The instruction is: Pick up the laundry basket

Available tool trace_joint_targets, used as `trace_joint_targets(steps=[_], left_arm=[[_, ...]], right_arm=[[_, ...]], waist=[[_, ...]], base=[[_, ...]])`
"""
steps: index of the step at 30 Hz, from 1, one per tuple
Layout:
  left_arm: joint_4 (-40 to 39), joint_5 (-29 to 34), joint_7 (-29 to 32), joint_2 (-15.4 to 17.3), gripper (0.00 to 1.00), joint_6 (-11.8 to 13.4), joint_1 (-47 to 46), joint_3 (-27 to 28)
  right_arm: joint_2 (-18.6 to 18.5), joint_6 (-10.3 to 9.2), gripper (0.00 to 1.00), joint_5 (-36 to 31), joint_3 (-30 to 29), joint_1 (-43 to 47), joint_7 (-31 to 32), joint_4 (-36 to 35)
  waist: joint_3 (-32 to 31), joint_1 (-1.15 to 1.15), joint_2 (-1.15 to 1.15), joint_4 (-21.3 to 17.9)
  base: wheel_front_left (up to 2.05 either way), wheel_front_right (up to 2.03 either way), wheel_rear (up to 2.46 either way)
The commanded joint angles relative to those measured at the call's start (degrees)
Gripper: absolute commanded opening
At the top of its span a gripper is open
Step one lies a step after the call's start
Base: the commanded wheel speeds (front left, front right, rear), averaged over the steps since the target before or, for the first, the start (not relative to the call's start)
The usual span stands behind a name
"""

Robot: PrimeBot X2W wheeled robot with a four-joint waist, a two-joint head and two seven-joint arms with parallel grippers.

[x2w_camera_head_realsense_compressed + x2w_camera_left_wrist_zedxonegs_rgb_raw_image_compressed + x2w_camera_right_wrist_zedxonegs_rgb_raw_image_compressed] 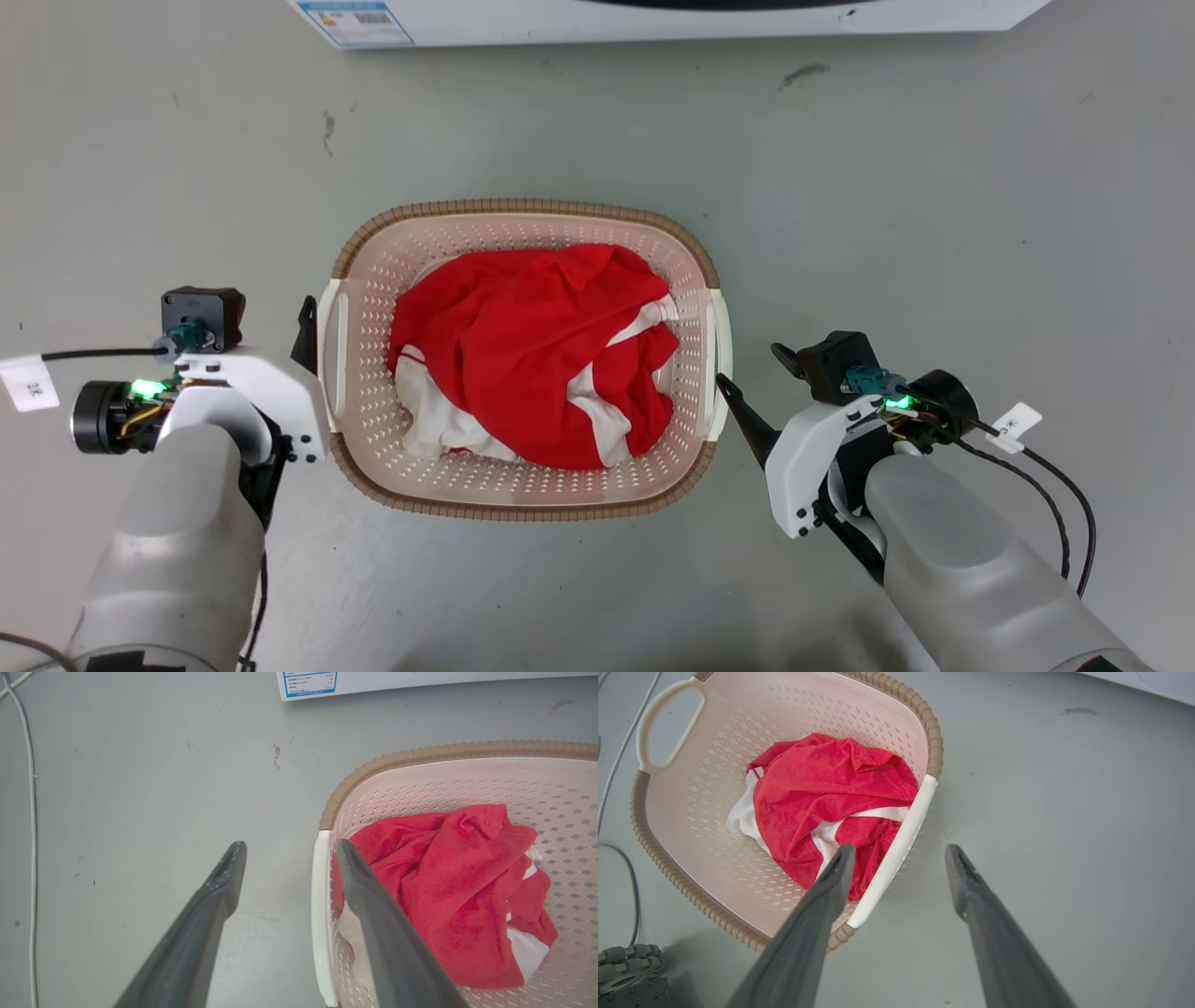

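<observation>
Flanking the laundry basket (pixel 523 207), the left gripper (pixel 290 847) and right gripper (pixel 900 849) gaped empty. The upper-left blue-bordered label (pixel 355 21) was illegible.

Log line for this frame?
left gripper: open, at left handle | right gripper: open, at right handle | laundry basket: on floor, ungrasped

Perforated plastic laundry basket (pixel 422 254), apparently matt

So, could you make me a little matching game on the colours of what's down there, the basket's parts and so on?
Things:
1. rim of the laundry basket
2. side handle
3. cloth in the basket
4. floor

Colours:
a. grey
b. red and white
c. brown
d. white

Pairs: 1-c, 2-d, 3-b, 4-a.
</observation>
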Motion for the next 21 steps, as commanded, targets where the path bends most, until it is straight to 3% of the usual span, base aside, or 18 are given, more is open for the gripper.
trace_joint_targets(steps=[1, 21], left_arm=[[0.57, -0.20, -0.16, 0.79, 1.00, -0.08, -1.26, -0.59], [6.47, -8.91, 5.53, 0.97, 1.00, -0.10, -8.04, -12.47]], right_arm=[[0.14, -0.04, 1.00, 0.87, 0.58, -1.26, -0.08, 0.79], [0.28, -0.04, 1.00, 11.47, 11.75, -8.29, 2.50, 4.33]], waist=[[1.03, -0.01, 0.00, 0.06], [8.45, -0.01, 0.00, 0.85]], base=[[0.00, 0.00, 0.00], [0.00, 0.00, 0.00]])
